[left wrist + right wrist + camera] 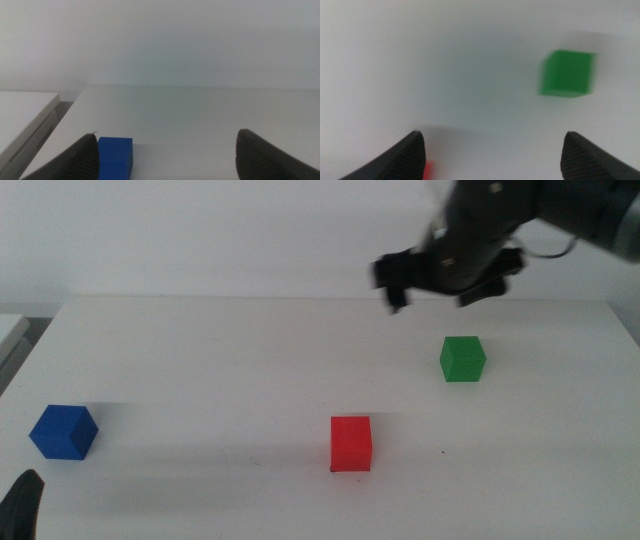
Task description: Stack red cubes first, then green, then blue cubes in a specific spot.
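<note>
1. My right gripper [446, 283] hangs in the air above the far right part of the table [220, 370], its jaws spread wide with nothing between them. It looks blurred in the middle view.
2. In my right wrist view those jaws rise apart at the bottom edge, with bare white tabletop between them.
3. The green cube [462, 359] sits on the table just below and farther than that gripper, not touching it. My right wrist view shows it [568, 73] smeared by blur, off to one side of the open jaws.
4. The red cube [351, 443] stands near the middle of the table's front, well apart from the green one. Only a sliver of red [429, 168] shows beside one right jaw.
5. My left gripper [165, 155] waits raised at the near left corner; its jaws are parted and empty.
6. The blue cube [63, 431] rests on the table near the left edge, just beyond that gripper. In my left wrist view it [115, 157] sits right beside one jaw, inside the gap.
7. I cannot make out the pen marks of the spot.
</note>
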